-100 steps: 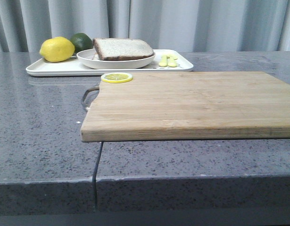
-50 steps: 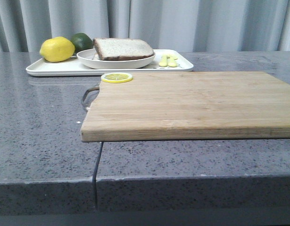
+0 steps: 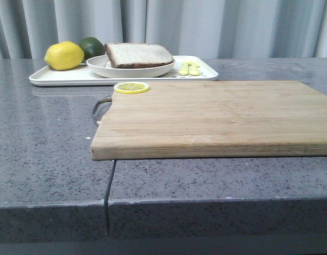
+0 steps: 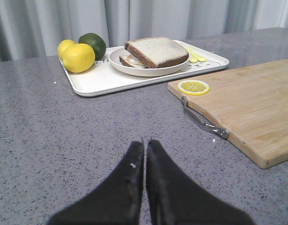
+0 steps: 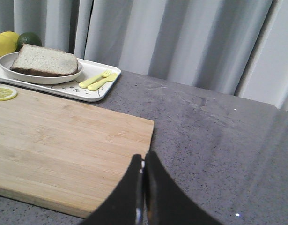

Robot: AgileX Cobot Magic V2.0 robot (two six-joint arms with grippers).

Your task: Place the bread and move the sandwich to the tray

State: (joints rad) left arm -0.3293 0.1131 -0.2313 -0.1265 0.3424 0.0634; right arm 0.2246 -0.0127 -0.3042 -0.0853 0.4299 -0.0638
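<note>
The sandwich (image 3: 139, 54) lies on a round white plate (image 3: 131, 70) that stands on the white tray (image 3: 57, 78) at the back left. Its top is a thick slice of pale bread (image 4: 155, 51) with a dark crust. Under it, a lower slice and a bit of white egg peek out (image 4: 129, 61). My left gripper (image 4: 144, 143) is shut and empty, low over the bare counter, well short of the tray (image 4: 101, 82). My right gripper (image 5: 144, 157) is shut and empty over the right end of the cutting board (image 5: 64, 140). Neither gripper shows in the front view.
A wooden cutting board (image 3: 216, 117) with a metal handle (image 4: 202, 123) fills the middle, a lemon slice (image 3: 132, 87) on its far left corner. On the tray are two lemons (image 3: 64, 56), a lime (image 3: 92, 47) and small yellow cutlery (image 3: 190, 68). Curtains hang behind.
</note>
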